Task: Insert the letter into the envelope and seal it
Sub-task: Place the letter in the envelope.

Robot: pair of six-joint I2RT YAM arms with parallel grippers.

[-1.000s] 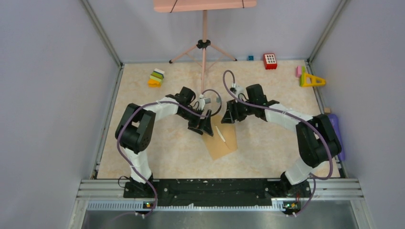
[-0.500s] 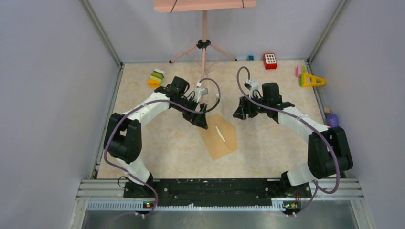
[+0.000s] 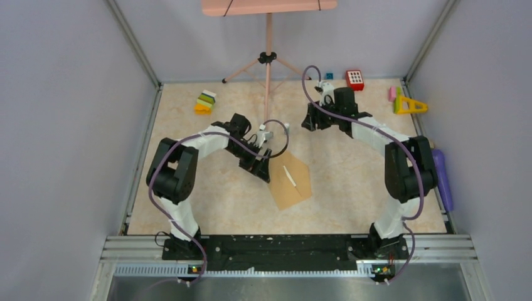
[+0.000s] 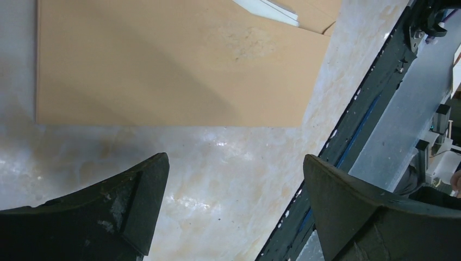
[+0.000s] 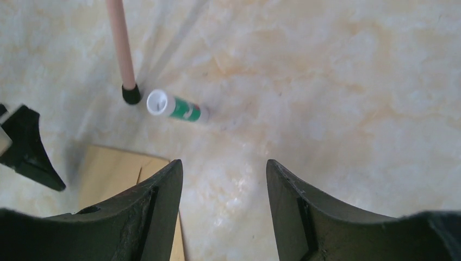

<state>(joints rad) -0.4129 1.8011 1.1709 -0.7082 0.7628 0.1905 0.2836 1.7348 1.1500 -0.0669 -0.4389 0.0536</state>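
The brown envelope (image 3: 290, 183) lies flat mid-table with its triangular flap open toward the right. Only a thin pale strip of the letter (image 3: 289, 176) shows at its mouth; the rest is hidden inside. In the left wrist view the envelope (image 4: 163, 65) fills the top, with the letter's edge (image 4: 266, 7) at the upper right. My left gripper (image 3: 262, 170) is open and empty just off the envelope's left edge (image 4: 235, 163). My right gripper (image 3: 309, 120) is open and empty, farther back over bare table (image 5: 224, 168); the envelope's corner (image 5: 117, 168) shows at its lower left.
A green-and-white glue stick (image 5: 176, 107) stands beside a pink tripod leg (image 5: 120, 43). The tripod (image 3: 268, 59) stands at the back. Toy blocks (image 3: 205, 101), a red block (image 3: 354, 80) and a yellow triangle (image 3: 409, 105) line the back edge. A purple object (image 3: 442, 175) lies at the right.
My right gripper has drawn away from the envelope's far edge toward the back of the table. My left gripper shifted only slightly, staying by the envelope's left edge. The envelope has not moved.
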